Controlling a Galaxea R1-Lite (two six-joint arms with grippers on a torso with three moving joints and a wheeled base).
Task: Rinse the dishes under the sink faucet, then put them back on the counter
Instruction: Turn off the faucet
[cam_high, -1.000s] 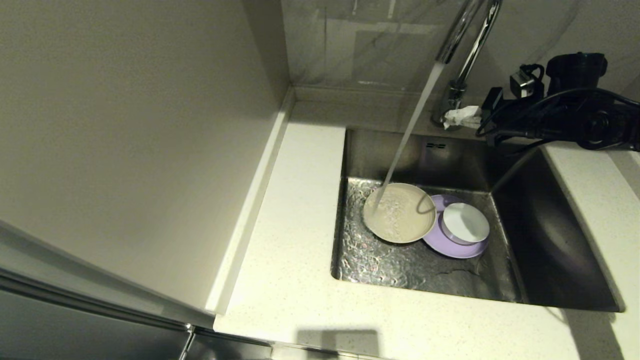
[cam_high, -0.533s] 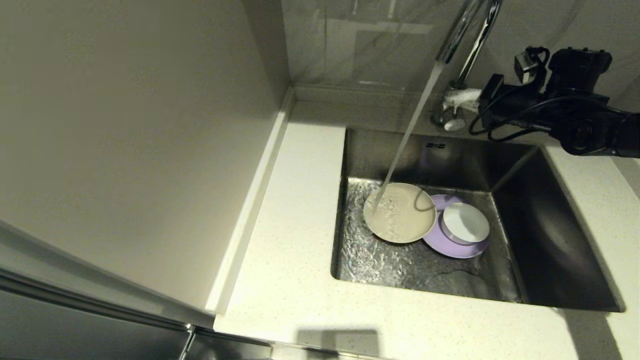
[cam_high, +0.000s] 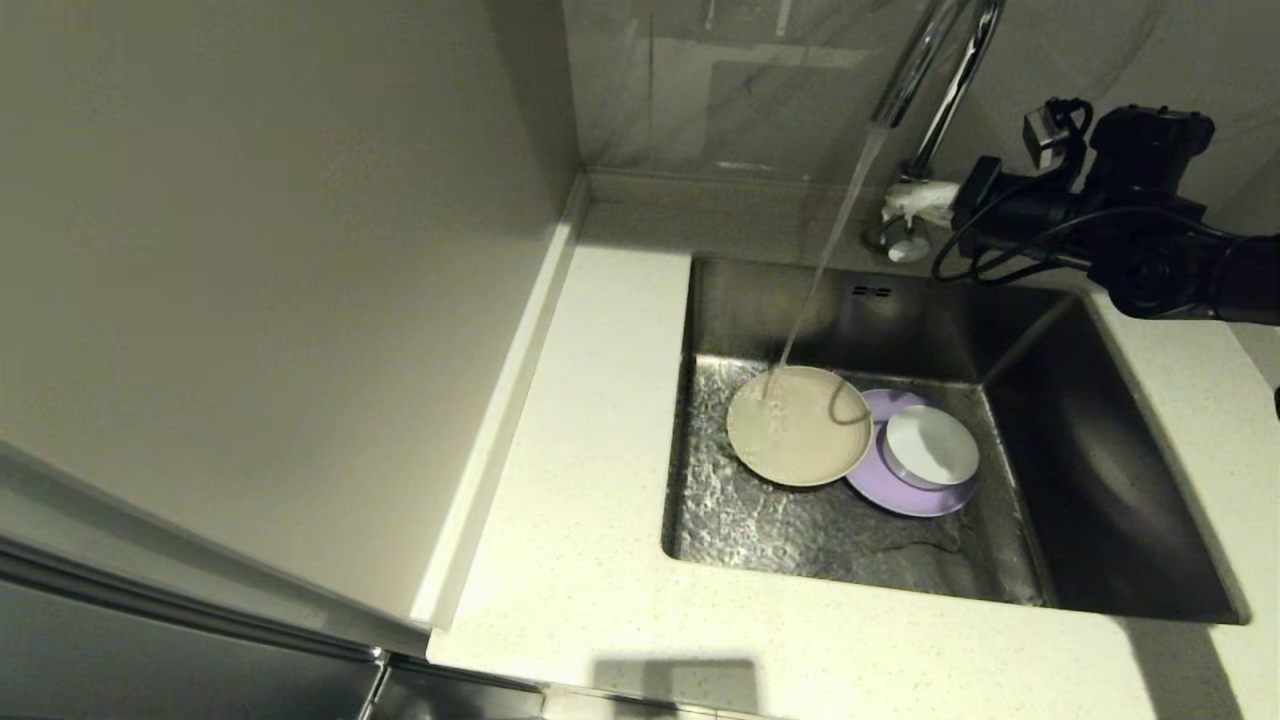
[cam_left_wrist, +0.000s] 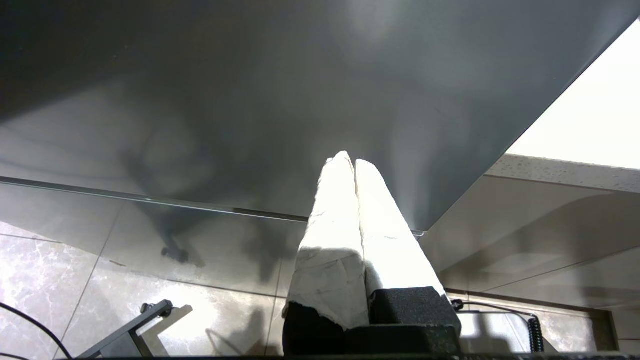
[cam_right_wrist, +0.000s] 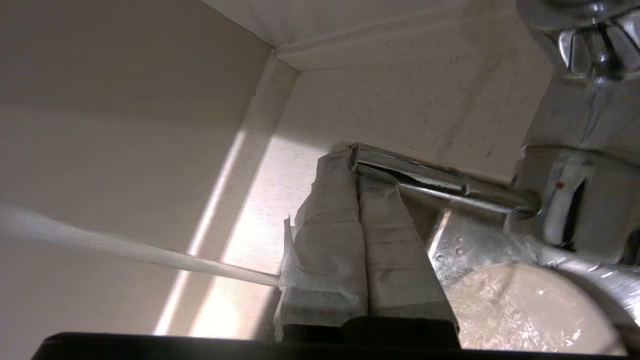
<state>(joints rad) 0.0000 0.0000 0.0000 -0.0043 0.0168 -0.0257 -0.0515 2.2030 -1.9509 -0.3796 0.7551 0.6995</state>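
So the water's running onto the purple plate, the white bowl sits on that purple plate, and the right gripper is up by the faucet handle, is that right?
Not quite. In the head view the stream lands on the beige plate, not the purple plate. The rest holds: the white bowl sits on the purple plate, and the right gripper, shut, is at the faucet handle.

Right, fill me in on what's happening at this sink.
The right claw, shut, is pressed against the faucet's lever while a thin stream runs from the faucet onto the beige plate in the sink. The purple plate and white bowl sit beside it. The left claw is parked below the counter.
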